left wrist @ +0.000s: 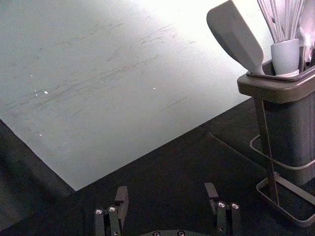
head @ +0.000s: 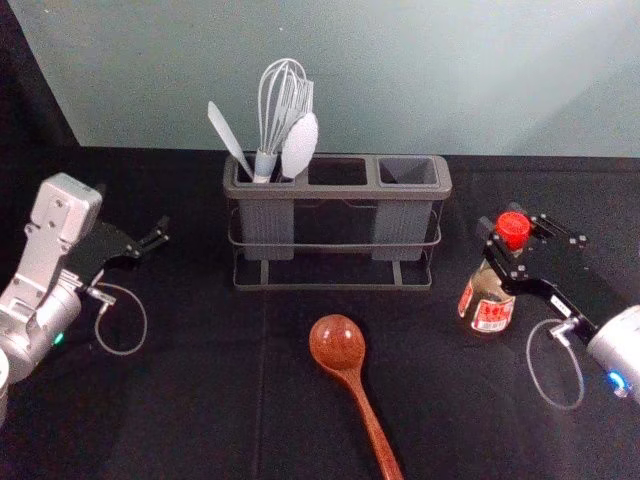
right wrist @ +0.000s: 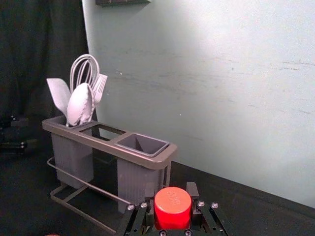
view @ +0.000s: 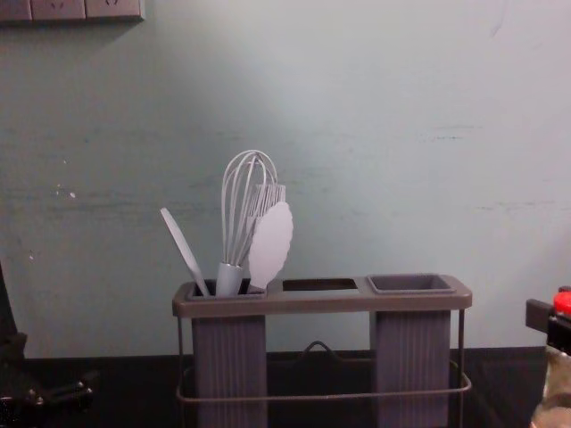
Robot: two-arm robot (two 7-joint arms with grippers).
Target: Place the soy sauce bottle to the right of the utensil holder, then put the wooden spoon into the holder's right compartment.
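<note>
My right gripper [head: 513, 243] is to the right of the utensil holder [head: 338, 165], shut around the upper part of the soy sauce bottle [head: 492, 304]. In the right wrist view, the fingers of the right gripper [right wrist: 173, 202] press both sides of the red cap [right wrist: 173, 206]. The chest view shows part of the bottle [view: 555, 383] at its right edge. The wooden spoon [head: 338, 343] lies in front of the holder, handle toward me. The holder's right compartment [right wrist: 142, 144] is empty. My left gripper [head: 158, 236] stays at the left; its fingers [left wrist: 121, 196] are apart with nothing between them.
A whisk [view: 250, 187], a spatula [view: 185, 250] and other light utensils stand in the holder's left compartment. The wall [head: 350, 70] rises behind the holder. Black cloth covers the table [head: 200, 400].
</note>
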